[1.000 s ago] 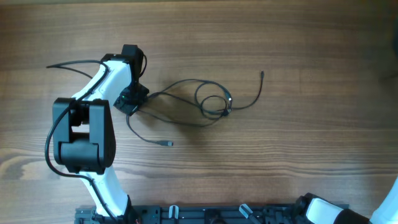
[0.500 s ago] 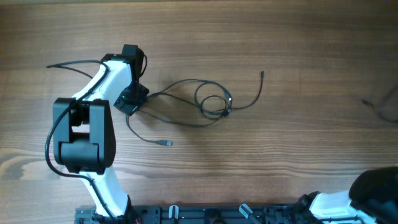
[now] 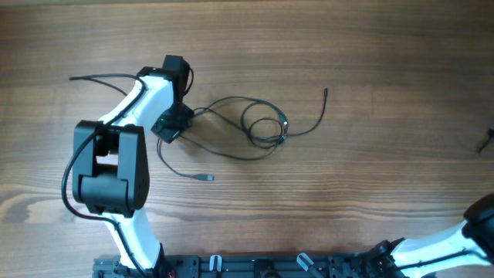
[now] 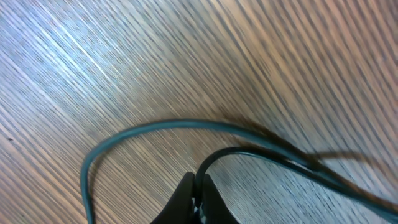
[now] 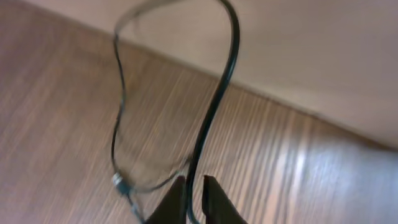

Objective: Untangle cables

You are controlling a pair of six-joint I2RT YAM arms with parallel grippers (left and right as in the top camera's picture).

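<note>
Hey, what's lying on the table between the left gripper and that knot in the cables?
Overhead view: only a few strands of the cables cross from the left gripper to the knot; the table there is otherwise bare.

Overhead cam: straight down, far, whole table. L wrist: v. close over wood, shares cables w/ overhead. R wrist: blurry, prob. at table edge.

Probably a robotics lab: a wood-grain table with a black mounting rail along its edge.
</note>
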